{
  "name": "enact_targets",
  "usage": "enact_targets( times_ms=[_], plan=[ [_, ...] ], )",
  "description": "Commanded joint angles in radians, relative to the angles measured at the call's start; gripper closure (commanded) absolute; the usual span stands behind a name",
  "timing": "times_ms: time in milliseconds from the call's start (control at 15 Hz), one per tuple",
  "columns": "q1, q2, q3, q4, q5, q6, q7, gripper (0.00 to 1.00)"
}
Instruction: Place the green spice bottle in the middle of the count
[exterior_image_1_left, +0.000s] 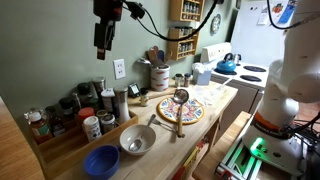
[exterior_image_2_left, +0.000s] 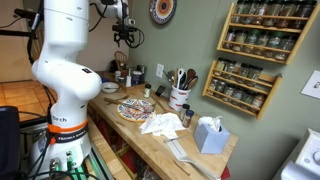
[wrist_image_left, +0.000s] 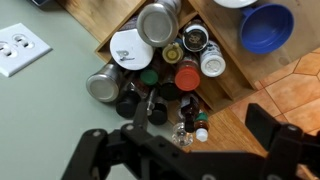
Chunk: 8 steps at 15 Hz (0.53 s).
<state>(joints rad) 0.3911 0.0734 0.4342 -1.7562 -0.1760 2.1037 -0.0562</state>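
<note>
Green spice bottle (wrist_image_left: 148, 77) is spotted among jars (wrist_image_left: 157, 22), near the blue bowl (wrist_image_left: 265, 25); judged light, rigid, slick-sided, best gripped below the cap. Pincer (wrist_image_left: 180, 140) is held wide and empty, well above the bowl.

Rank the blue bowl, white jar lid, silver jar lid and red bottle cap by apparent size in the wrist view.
1. blue bowl, the largest.
2 and 3. white jar lid and silver jar lid: they look about alike, so I leave them unranked.
4. red bottle cap, clearly the smallest.
</note>
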Motion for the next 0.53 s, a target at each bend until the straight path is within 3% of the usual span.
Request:
enact_targets(
  times_ms=[0,267,467],
  plan=[
    [0.012,0.079,-0.031,0.017,-0.027,0.065,0.094,0.0],
    [0.02,0.153,-0.075,0.027,-0.026,0.127,0.218,0.0],
    [0.038,0.198,-0.098,0.049,-0.029,0.109,0.296,0.0]
  ],
)
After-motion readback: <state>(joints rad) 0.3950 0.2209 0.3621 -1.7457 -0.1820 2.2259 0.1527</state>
